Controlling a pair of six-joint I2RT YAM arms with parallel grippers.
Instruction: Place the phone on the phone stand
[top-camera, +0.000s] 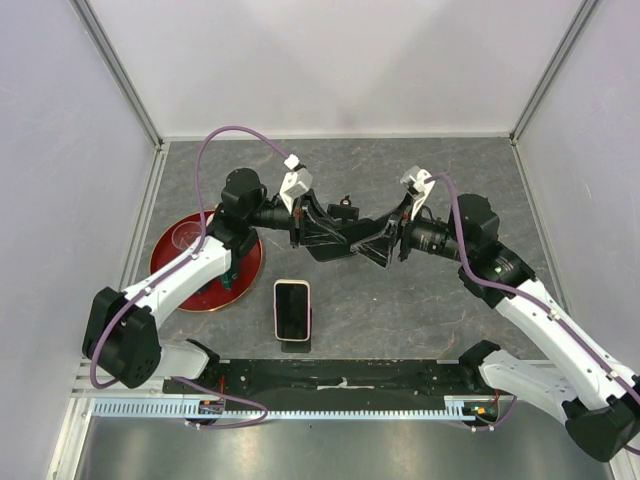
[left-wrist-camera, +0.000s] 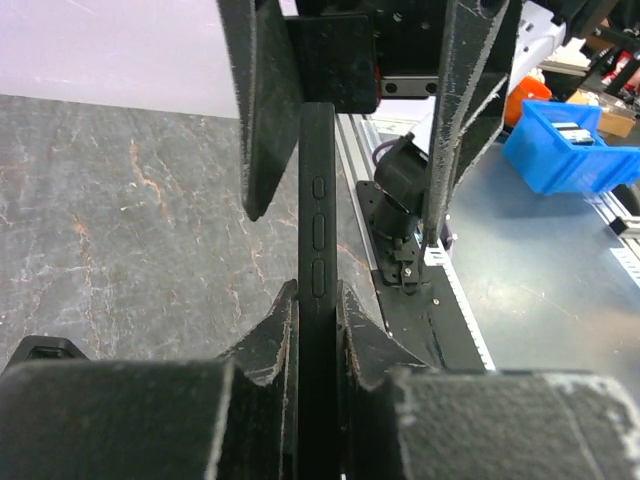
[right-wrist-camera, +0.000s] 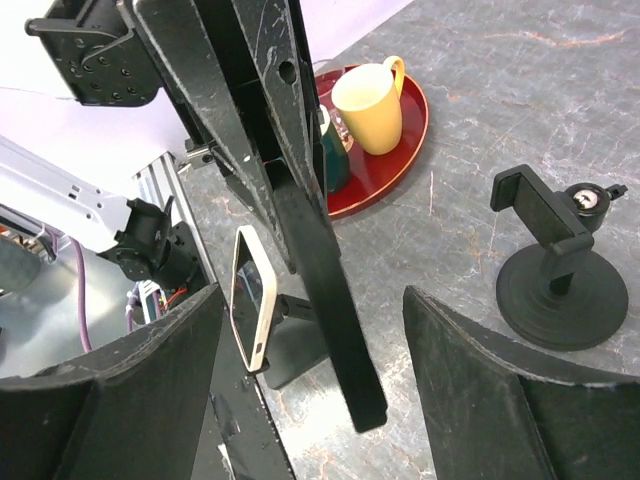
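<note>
The left gripper (left-wrist-camera: 315, 310) pinched a slim black slab phone (left-wrist-camera: 318, 200) across its flat faces in mid-air, centre of the overhead frame, while the right gripper (right-wrist-camera: 312, 295) straddled it, fingers spread wide and clear. The black round-based clamp stand (right-wrist-camera: 560, 280) stood at the right of the right-wrist frame. Stiff, light and probably slick, the phone seemed best gripped on its faces, away from the side buttons.
</note>
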